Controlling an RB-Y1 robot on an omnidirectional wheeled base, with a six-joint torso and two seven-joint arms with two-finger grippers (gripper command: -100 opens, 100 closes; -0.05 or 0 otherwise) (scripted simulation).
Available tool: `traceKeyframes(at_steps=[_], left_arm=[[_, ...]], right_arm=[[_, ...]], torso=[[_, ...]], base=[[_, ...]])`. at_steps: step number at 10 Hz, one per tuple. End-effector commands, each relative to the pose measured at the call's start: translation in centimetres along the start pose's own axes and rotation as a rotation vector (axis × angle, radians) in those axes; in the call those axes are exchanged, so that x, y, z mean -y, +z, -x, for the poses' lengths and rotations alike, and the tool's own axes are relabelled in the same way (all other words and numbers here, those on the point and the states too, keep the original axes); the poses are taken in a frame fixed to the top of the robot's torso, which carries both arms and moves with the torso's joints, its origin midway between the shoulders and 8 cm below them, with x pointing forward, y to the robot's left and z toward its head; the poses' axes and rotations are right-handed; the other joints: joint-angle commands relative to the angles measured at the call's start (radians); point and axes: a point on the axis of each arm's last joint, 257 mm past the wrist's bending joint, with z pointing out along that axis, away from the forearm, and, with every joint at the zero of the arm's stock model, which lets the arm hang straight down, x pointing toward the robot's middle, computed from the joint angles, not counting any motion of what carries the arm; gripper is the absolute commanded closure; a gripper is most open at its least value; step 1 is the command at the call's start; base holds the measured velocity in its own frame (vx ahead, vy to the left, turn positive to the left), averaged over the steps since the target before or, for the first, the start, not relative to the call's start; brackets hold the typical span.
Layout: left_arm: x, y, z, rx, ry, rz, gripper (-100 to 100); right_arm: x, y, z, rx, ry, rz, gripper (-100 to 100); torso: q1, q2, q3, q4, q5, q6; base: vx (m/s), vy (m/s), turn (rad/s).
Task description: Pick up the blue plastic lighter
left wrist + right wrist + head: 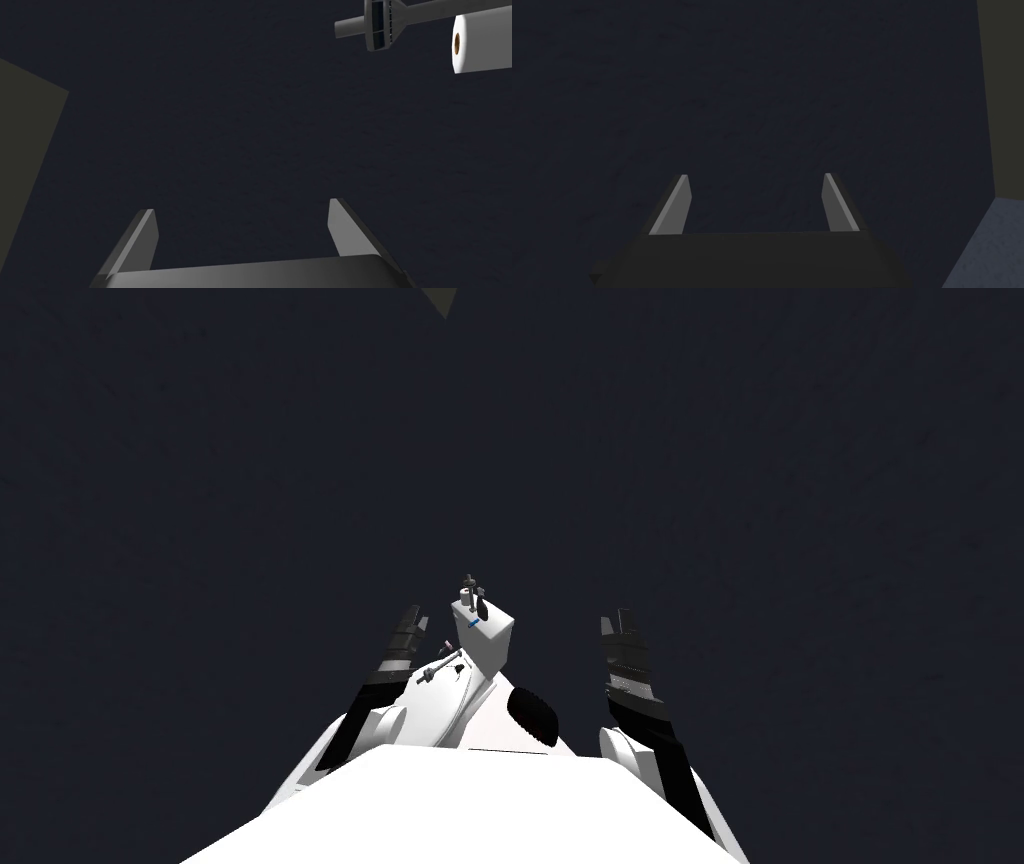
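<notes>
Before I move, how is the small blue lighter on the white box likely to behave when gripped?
The small blue lighter looks tiny against the white box under it, so it is probably very light. It seems to lie flat, so tipping is unlikely, but it may slide on that smooth top if nudged.

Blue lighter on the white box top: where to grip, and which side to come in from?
Grip the blue lighter across its narrow width, mid-length, coming down from above with the open left hand, the nearer one. It seems to lie flat on the white box, with a dark item and a white roll close behind, so a side approach looks crowded.
</notes>
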Motion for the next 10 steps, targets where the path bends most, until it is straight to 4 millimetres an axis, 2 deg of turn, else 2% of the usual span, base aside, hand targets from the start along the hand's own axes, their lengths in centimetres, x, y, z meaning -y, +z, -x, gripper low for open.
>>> traceKeyframes(at_steps=[1,6,8,9,10], left_arm=[[-1.7,0.3,1.0,0.012,0.015,0.031,-100],[-7.5,1.2,5.4,0.079,0.045,0.133,-100],[-9.2,1.6,7.4,0.116,0.049,0.163,-100],[-9.9,1.3,7.4,0.117,0.048,0.178,-100],[-11.0,1.4,8.4,0.137,0.047,0.199,-100]], right_arm=[[0.0,0.0,0.0,0.000,0.000,0.000,0],[0.0,0.0,0.0,0.000,0.000,0.000,0],[0.0,0.0,0.0,0.000,0.000,0.000,0],[0.0,0.0,0.0,0.000,0.000,0.000,0],[0.0,0.0,0.0,0.000,0.000,0.000,0]], torso=[[0.000,0.000,0.000,0.000,0.000,0.000],[-0.001,0.000,0.000,0.000,0.000,0.000],[-0.002,0.000,0.000,0.000,0.000,0.000],[-0.002,0.000,0.000,0.000,-0.001,0.000],[0.000,0.001,0.000,0.000,0.000,0.000]], base=[[0.005,-0.049,-0.086],[0.009,-0.060,-0.082],[0.011,-0.072,-0.103],[0.001,-0.045,-0.016],[0.001,-0.034,-0.069]])
